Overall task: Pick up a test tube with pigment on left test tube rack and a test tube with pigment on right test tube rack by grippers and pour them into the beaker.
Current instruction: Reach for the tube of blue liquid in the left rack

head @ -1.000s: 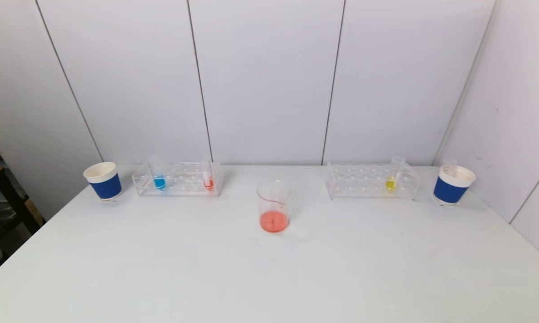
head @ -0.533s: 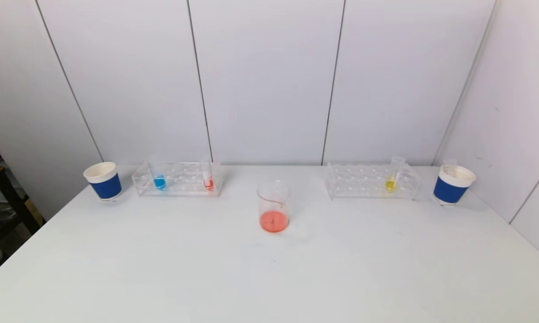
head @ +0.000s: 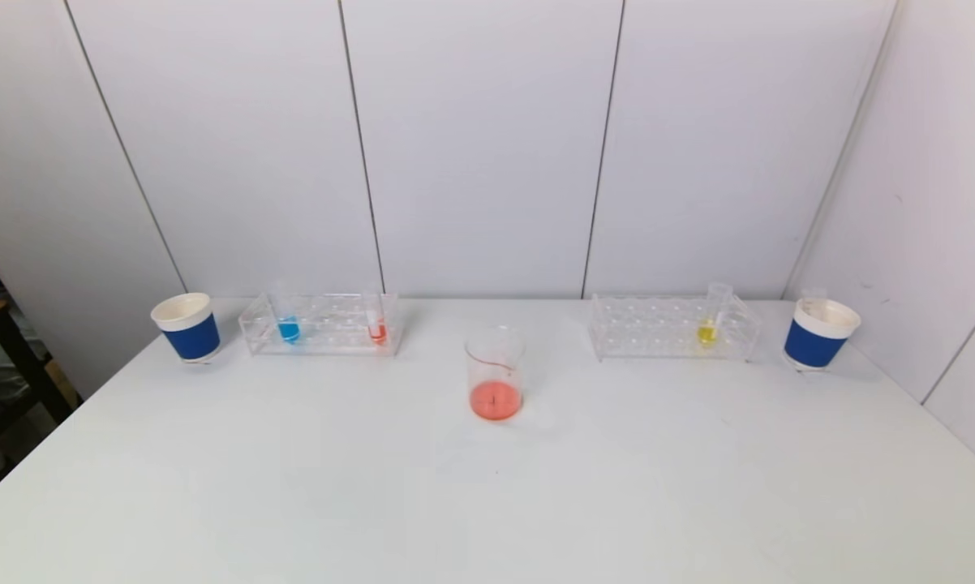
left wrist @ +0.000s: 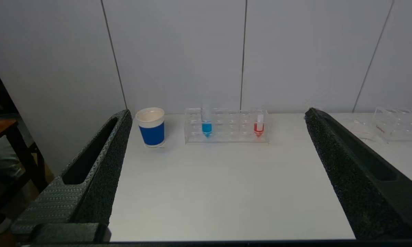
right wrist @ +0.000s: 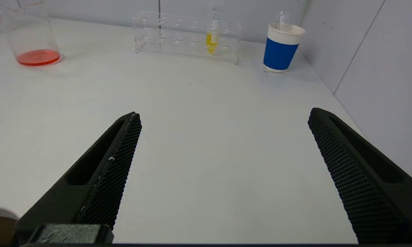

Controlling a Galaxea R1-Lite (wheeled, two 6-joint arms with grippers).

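Beaker (head: 495, 375) of red liquid mid-table (head: 487, 487) between two tube racks – both grippers' jaws spread apart, holding nothing

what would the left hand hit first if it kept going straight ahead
Probably the back wall, above the left rack. The open left hand faces it across the table; depth is unclear.

Blue tube (head: 288, 323) and red tube (head: 376, 324) upright in left rack (head: 322, 324), yellow tube (head: 709, 322) in right rack (head: 671, 328), beaker (head: 495, 373) between
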